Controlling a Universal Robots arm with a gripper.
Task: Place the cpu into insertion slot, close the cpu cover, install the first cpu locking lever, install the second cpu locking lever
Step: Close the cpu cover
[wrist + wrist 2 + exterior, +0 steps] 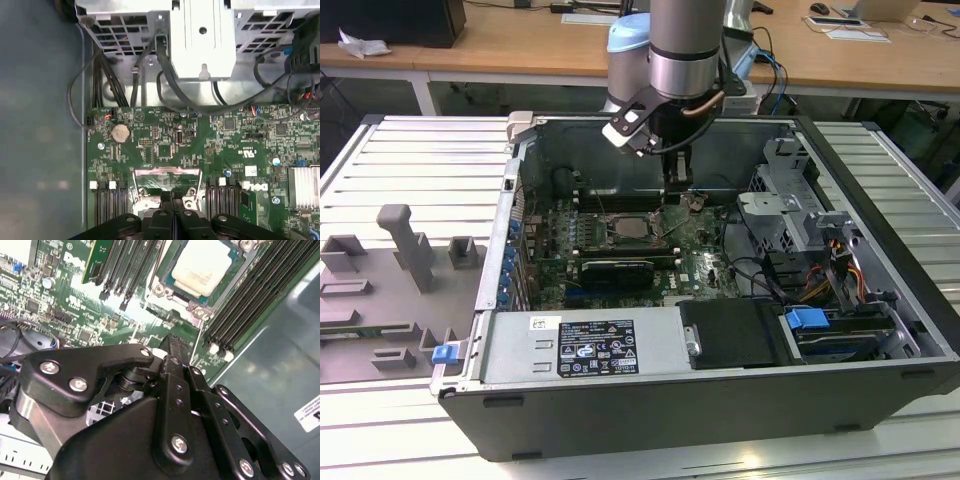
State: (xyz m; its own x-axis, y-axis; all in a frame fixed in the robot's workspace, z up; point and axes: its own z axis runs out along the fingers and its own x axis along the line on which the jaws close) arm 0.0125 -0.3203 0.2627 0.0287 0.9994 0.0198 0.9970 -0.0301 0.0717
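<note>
Second wrist view tells most of it: the gripper is seen with its fingers pressed together and nothing pinched between them (so no chip is being carried). Straight ahead of the fingertips, close but not touched, the cpu is found seated flat in the insertion slot. The cpu cover looks to be still open. In the exterior view the gripper is held low over the motherboard, just off the slot toward the exterior view's right and a bit further back.
</note>
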